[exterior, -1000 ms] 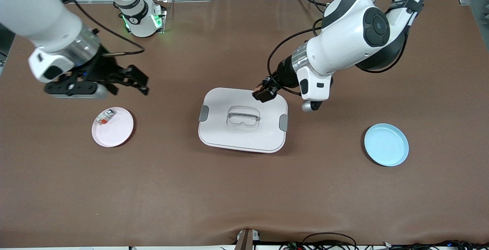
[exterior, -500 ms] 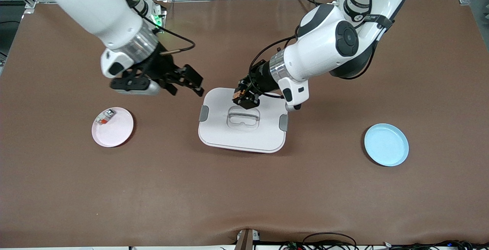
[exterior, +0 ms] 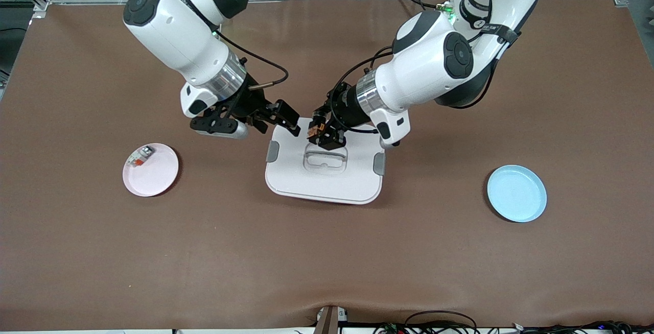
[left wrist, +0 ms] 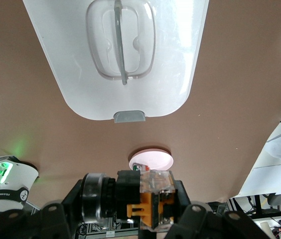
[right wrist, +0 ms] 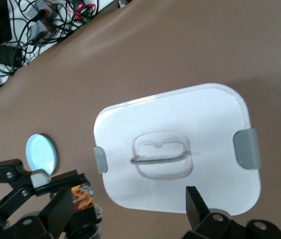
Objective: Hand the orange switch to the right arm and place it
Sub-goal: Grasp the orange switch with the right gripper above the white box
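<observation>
The orange switch (exterior: 312, 129), a small black block with an orange middle, is clamped in my left gripper (exterior: 323, 133) above the farther edge of the white lid (exterior: 327, 183). In the left wrist view the switch (left wrist: 149, 198) fills the shut gripper (left wrist: 150, 205). My right gripper (exterior: 280, 123) is open and empty, over the lid's corner toward the right arm's end, a short gap from the switch. In the right wrist view its spread fingers (right wrist: 196, 201) frame the lid (right wrist: 180, 119), and the switch (right wrist: 83, 195) shows beside one finger.
A pink plate (exterior: 153, 175) holding a white-and-grey piece (exterior: 140, 156) lies toward the right arm's end. A blue plate (exterior: 516, 193) lies toward the left arm's end. Cables run along the table's near edge.
The right arm swung from above the pink plate to the lid, its gripper open. The left gripper carried the switch over the lid toward the right gripper.
</observation>
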Available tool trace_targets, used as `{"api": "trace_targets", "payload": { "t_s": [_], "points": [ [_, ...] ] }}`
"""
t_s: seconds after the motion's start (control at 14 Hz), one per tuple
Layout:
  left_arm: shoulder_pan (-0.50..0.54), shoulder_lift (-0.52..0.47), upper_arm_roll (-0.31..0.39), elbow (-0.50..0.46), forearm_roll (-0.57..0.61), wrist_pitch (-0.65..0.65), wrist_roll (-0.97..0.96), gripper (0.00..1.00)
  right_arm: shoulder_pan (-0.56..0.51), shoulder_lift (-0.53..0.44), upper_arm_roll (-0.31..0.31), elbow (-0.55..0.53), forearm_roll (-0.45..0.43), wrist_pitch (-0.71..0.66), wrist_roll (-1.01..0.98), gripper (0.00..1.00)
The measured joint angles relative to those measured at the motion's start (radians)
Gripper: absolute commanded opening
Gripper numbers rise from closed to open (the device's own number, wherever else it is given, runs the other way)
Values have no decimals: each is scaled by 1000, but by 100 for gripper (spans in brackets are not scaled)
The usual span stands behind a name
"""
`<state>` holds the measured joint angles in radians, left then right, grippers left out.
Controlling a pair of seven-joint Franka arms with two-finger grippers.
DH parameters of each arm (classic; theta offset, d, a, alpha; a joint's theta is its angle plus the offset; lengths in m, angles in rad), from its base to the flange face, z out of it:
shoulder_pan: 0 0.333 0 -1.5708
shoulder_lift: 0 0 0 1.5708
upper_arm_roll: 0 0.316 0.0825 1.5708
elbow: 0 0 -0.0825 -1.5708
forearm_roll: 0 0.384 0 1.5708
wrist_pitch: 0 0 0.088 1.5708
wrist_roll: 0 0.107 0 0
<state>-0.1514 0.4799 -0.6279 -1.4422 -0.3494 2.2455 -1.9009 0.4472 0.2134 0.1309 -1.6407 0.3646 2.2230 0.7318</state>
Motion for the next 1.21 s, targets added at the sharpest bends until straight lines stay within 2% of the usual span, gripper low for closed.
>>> {"api": "trace_targets", "payload": {
  "t_s": [0.21, 0.36, 0.64, 1.21],
  "points": [
    [0, 8, 0, 0, 0, 7, -4, 0, 11, 6, 0, 3, 129, 5, -122, 100],
    [0, 16, 0, 2, -1, 14, -12, 0, 11, 6, -2, 5, 163, 5, -186, 100],
    [0, 21, 0, 6, -1, 19, -23, 0, 11, 16, -2, 6, 181, 21, -245, 100],
    [-1, 21, -1, 22, -27, 19, -24, 0, 39, 101, -2, 47, 190, 65, -257, 100]
  ]
}}
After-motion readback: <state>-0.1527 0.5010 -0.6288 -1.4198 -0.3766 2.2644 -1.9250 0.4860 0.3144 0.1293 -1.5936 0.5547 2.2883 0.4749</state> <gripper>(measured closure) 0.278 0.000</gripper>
